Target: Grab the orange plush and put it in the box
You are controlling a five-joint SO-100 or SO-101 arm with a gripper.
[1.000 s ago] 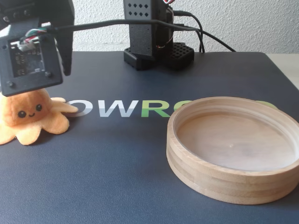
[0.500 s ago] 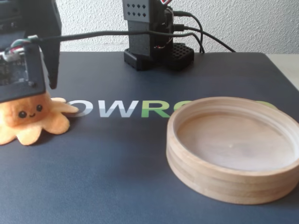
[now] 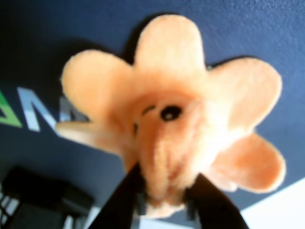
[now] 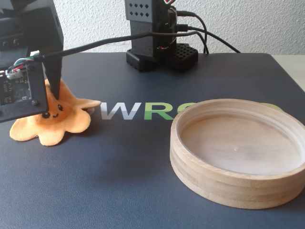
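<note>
The orange plush [image 4: 66,120] lies on the dark blue mat at the left of the fixed view, tentacles spread flat. In the wrist view the orange plush [image 3: 171,67] fills the frame, with its head pinched narrow between my two black fingers. My gripper [image 3: 167,198] is shut on the head. In the fixed view the gripper [image 4: 53,93] comes down from the upper left onto the plush, one dark finger in front of its head. The box [image 4: 228,191], a round light-wood tray, stands empty at the right, well apart from the plush.
The arm's black base [image 4: 152,43] and cables stand at the back centre. A circuit board [image 4: 19,93] on the wrist hides part of the plush. White and green letters [image 4: 138,110] are printed on the mat between the plush and the box.
</note>
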